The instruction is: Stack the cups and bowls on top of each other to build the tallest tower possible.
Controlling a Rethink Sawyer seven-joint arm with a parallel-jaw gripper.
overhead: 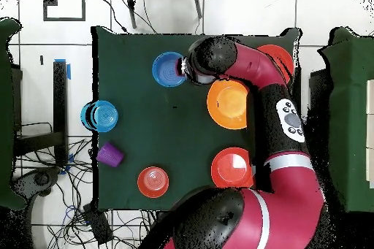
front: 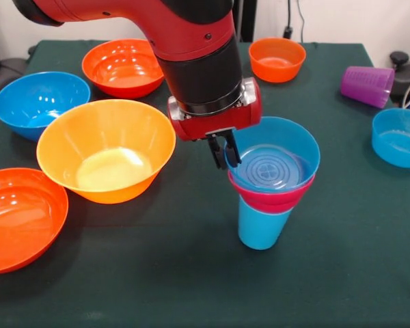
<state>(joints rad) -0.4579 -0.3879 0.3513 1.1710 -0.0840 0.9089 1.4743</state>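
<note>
The gripper (front: 224, 156) is seen at the left rim of the small blue bowl (front: 276, 158), its dark fingers pressed close together; whether the rim is pinched cannot be told. That bowl is nested in a pink bowl (front: 273, 197), which sits on an upright light blue cup (front: 261, 225), forming the tower near the table's middle. Just left, a large yellow-orange bowl (front: 106, 149) is placed. A purple cup (front: 367, 85) is lying on its side at the far right, well apart from the green table's (front: 191, 273) centre.
</note>
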